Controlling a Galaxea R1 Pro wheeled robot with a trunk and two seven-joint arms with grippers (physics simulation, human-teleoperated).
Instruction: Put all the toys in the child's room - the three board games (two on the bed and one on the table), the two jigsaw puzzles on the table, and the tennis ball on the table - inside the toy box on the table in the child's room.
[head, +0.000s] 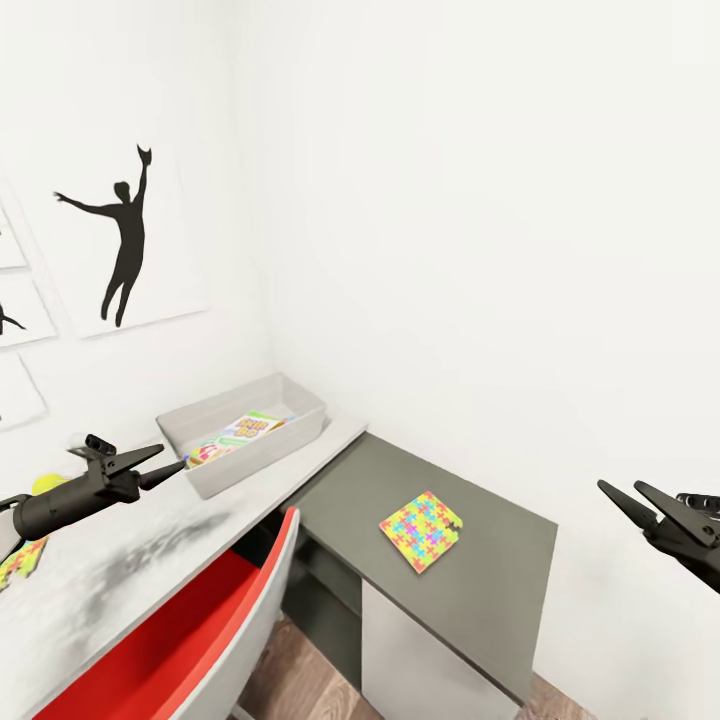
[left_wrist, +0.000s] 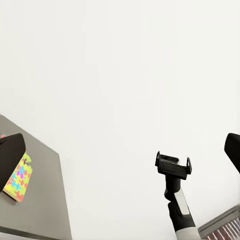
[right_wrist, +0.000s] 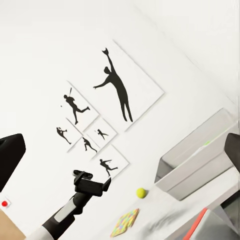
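Note:
The pale grey toy box stands at the far end of the table against the wall, with a colourful board game lying inside it. My left gripper hovers open and empty just short of the box's near left corner. Behind that arm sits the tennis ball, and one jigsaw puzzle lies at the table's left edge. A second jigsaw puzzle rests on the lower dark-grey cabinet. My right gripper hangs open and empty in the air to the right of the cabinet. The right wrist view shows the toy box, the ball and a puzzle.
A red chair with a grey rim is pushed up to the table's front edge. White walls close in behind the table and cabinet, the left one hung with black silhouette prints. Wood floor shows below the chair.

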